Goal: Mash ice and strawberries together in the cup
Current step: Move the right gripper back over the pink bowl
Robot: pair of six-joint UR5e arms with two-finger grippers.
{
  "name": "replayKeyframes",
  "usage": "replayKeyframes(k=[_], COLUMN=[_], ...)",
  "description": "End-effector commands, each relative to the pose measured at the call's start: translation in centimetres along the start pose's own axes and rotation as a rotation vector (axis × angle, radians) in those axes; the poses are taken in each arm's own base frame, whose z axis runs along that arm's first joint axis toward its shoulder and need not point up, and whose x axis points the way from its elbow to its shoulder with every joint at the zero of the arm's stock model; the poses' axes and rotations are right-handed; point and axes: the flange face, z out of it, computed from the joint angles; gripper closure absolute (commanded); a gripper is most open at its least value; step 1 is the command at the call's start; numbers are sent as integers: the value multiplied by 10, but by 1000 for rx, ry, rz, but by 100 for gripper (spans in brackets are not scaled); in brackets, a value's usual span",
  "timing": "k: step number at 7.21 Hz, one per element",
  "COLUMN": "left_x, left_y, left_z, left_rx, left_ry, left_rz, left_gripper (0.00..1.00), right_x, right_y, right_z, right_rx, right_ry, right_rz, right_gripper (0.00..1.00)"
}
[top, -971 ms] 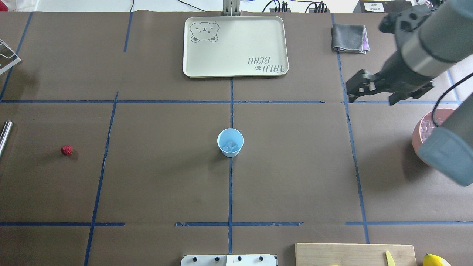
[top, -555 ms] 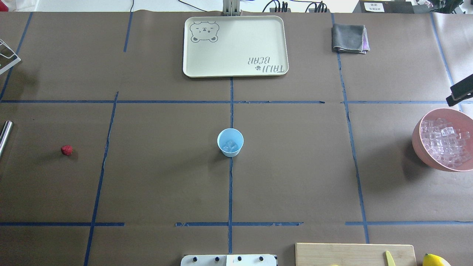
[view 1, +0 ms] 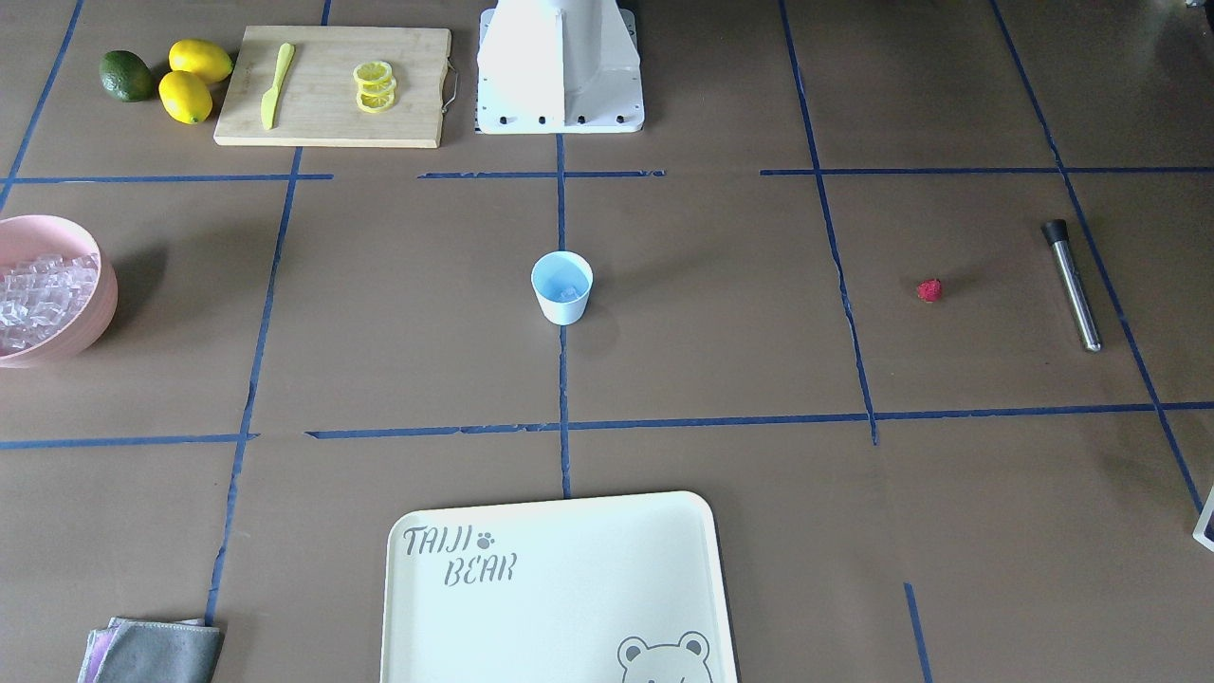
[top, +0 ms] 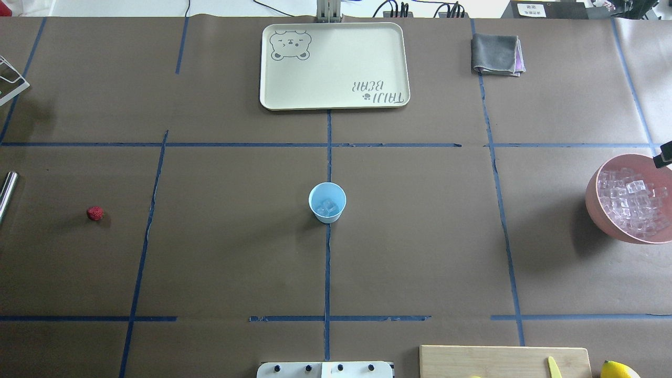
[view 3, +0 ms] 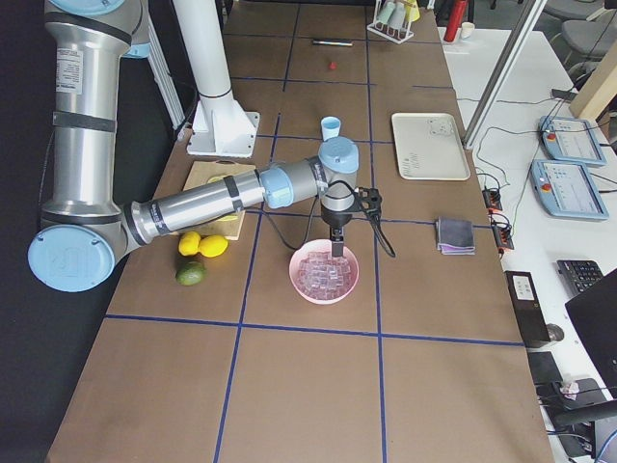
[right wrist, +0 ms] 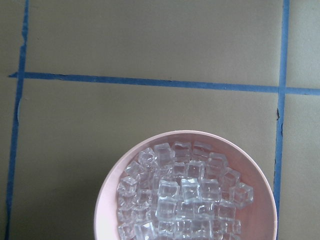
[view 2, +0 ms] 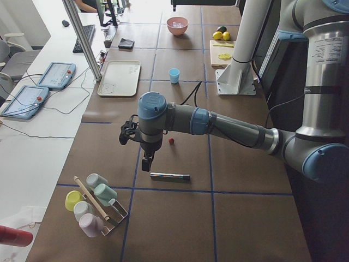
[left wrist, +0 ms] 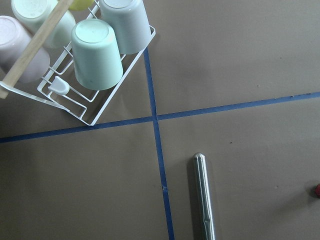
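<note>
Cup mid-table, both arms out at the table's ends.
The cup [top: 327, 202] stands upright at the centre with a few cubes of ice [top: 328, 206] inside. The strawberry [top: 95, 213] lies well apart on its left, near a metal rod [left wrist: 204, 200]. The right gripper [view 3: 337, 249] hangs over the cube-filled pink bowl [top: 596, 210] at the right, and the left gripper [view 2: 147, 162] hangs near the rod. How far either gripper's fingers are parted cannot be told.

tray [view 1: 569, 607] | text: "TAIJI BEAR" | bear-face drawing
</note>
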Motion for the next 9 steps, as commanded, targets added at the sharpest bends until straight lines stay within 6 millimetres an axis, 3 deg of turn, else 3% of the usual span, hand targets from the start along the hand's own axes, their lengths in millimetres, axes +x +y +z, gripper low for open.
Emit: replayKeyframes(k=[1,2,3,5,9], left_x=[0,0,0,1,0], left_y=[0,0,0,0,0], left_z=[0,0,0,-1,0], left_rx=[1,0,1,2,0], left_ry=[1,-1,1,-1,-1], left_rz=[-3,-3,-3,-2,-3], left_gripper=[0,0,0,0,0], right_x=[-2,-1,13,14,8], right_y=[5,8,17,21,17], right_z=[54,75,97,111,109], right_rx=[13,29,37,23,31], right_ry=[49,36,22,16,10], right_rz=[16,22,17,35,14], right_gripper=[1,1,1,2,14])
